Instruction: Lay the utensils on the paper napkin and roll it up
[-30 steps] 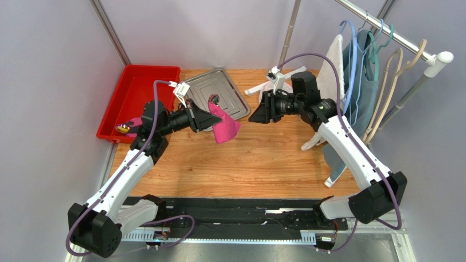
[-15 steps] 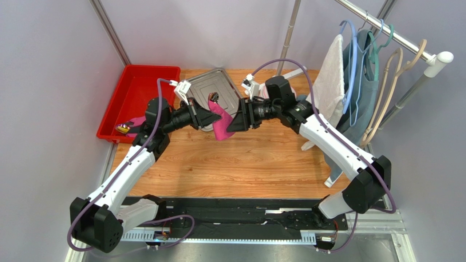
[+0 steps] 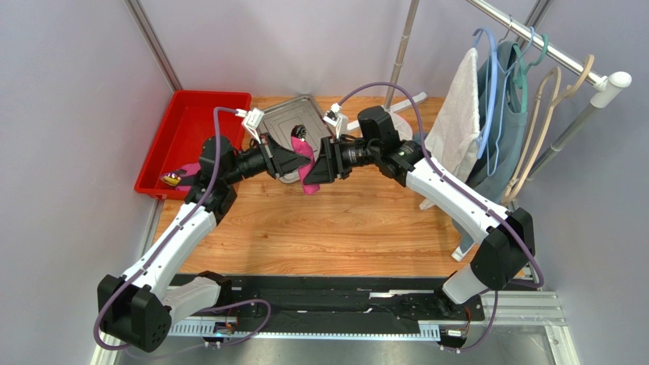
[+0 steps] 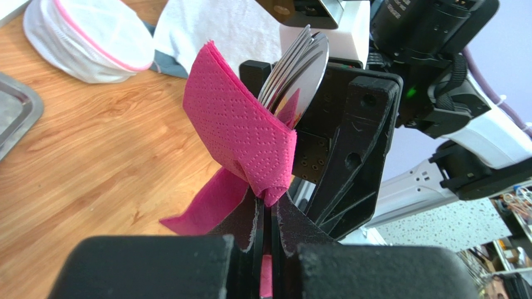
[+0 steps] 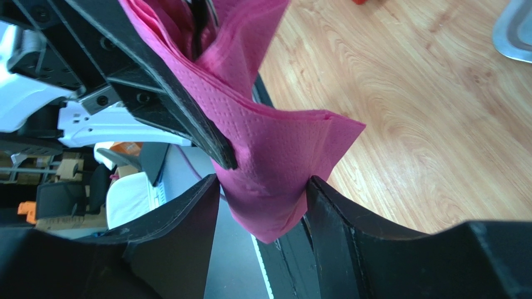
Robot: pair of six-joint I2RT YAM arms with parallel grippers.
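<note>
No legible writing on the arms or gear. There is a small green light and some white lettering on the right arm's housing in the left wrist view.

Left gripper [image 3: 299, 162]: jaws nearly closed, pinching the paper napkin [image 4: 240, 128] at its gathered waist. The napkin is held above the table [image 3: 343, 228], just in front of the near edge of the steel tray [image 3: 283, 122]. It is wrapped loosely, with one loose corner hanging below the pinch.

Utensils [image 4: 300, 65]: a thin stack of silver pieces stands inside the napkin, ends poking out of its open top. How many pieces there are cannot be told.

Right gripper [image 5: 262, 208]: fingers moderately apart, one on each side of the napkin's lower fold. The paper fills the gap and meets both inner faces. Whether they press on it cannot be told.

Compared with one second ago:
- The right gripper was well apart from the napkin, over the table's middle right. It has swung left and now faces the left gripper nose to nose, with the napkin between them.
- The right arm's elbow has followed, drawing in from the table's right edge.
- The left gripper has kept nearly the same spot with the same hold.
- The napkin hung free as a broad flap. Now only a narrow strip of it shows from above.

The red bin [image 3: 190, 129] is at far left, with a small item in its near corner.
</note>
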